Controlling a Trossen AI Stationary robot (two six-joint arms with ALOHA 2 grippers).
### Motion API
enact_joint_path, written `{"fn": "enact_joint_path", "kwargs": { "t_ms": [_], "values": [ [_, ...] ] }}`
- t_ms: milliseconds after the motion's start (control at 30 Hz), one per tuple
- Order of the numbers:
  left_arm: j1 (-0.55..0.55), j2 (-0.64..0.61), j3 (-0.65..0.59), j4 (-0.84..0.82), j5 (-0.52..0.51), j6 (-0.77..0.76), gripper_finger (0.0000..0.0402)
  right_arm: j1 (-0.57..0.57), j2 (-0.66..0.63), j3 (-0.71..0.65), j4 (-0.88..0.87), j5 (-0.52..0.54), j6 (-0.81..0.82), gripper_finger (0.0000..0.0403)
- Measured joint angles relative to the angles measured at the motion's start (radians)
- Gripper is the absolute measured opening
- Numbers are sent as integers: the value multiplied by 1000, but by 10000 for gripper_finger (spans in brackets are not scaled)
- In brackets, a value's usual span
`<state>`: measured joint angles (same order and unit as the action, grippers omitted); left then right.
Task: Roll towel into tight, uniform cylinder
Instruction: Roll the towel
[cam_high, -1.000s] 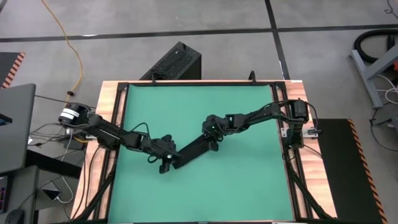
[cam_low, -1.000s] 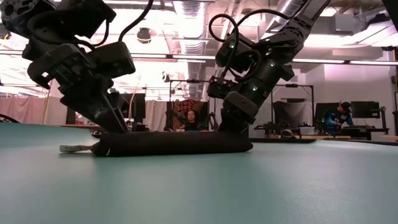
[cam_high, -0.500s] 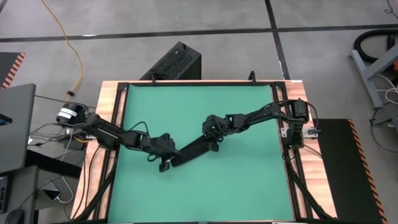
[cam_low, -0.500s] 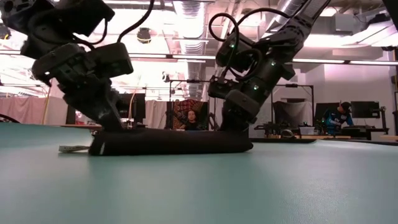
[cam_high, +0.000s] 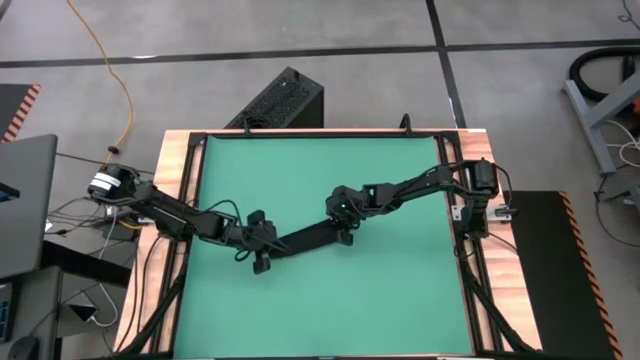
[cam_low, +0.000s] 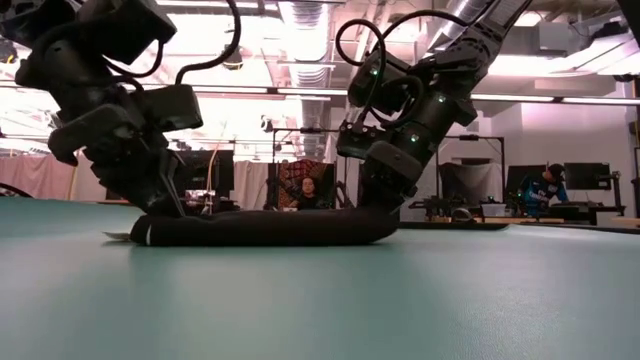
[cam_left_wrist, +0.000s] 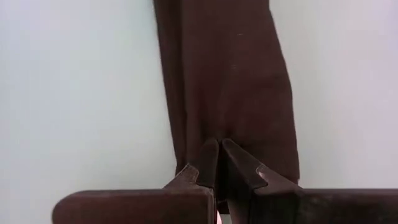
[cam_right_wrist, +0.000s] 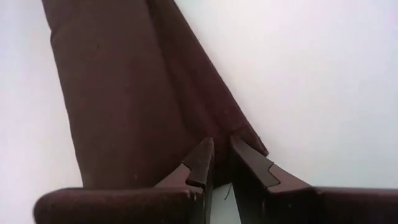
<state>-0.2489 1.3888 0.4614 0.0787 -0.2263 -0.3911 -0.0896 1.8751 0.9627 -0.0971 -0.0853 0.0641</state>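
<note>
The black towel (cam_high: 305, 238) lies on the green mat (cam_high: 400, 300) as a long narrow roll, slanting from left-near to right-far. The low view shows the towel (cam_low: 265, 228) as a low dark log, with a bit of white tag (cam_low: 118, 237) at its left end. My left gripper (cam_high: 266, 250) is shut on the roll's left end. My right gripper (cam_high: 345, 230) is part open on its right end. Both wrist views look along the roll: the towel (cam_left_wrist: 224, 74) and the towel (cam_right_wrist: 124, 93). My left gripper pinches cloth at the roll's left end (cam_left_wrist: 217, 132) between its two fingertips, which stand almost together. It slants down from the table's left side, its fingers along the roll. The roll rests on the mat. My right gripper pinches the roll's right end (cam_right_wrist: 214, 127) near a side edge, with a thin gap between its fingertips. It slants down from the table's right, far side, its fingers along the roll. The roll rests on the mat.
A black ribbed box (cam_high: 282, 100) stands on the floor beyond the far edge. The table's wooden frame (cam_high: 180, 190) borders the mat. Bare mat lies on the near and far sides of the roll. A person (cam_low: 303, 190) sits in the room behind.
My left gripper has shut on the roll's left end and drawn it toward the table's left and far edges, tipping as it went. The right end has stayed under my right gripper, so the roll lies more level across the table. The white tag is now mostly covered.
</note>
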Motion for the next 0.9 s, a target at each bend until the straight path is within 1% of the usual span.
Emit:
{"fn": "enact_joint_path", "kwargs": {
  "t_ms": [433, 500, 800, 900],
  "values": [
    [2, 0, 0, -108, -92, -2, 0, 15, 0, 0, -13, 1, -9, 75],
    [7, 0, 0, -111, -94, -3, 0, 17, 0, 0, -22, -4, -10, 75],
    [89, 0, -6, -131, -113, 2, 0, 26, 0, 0, -50, -22, -12, 75],
    [123, 0, -6, -132, -92, -6, 0, 36, -1, 0, -59, -21, -26, 75]
  ]
}}
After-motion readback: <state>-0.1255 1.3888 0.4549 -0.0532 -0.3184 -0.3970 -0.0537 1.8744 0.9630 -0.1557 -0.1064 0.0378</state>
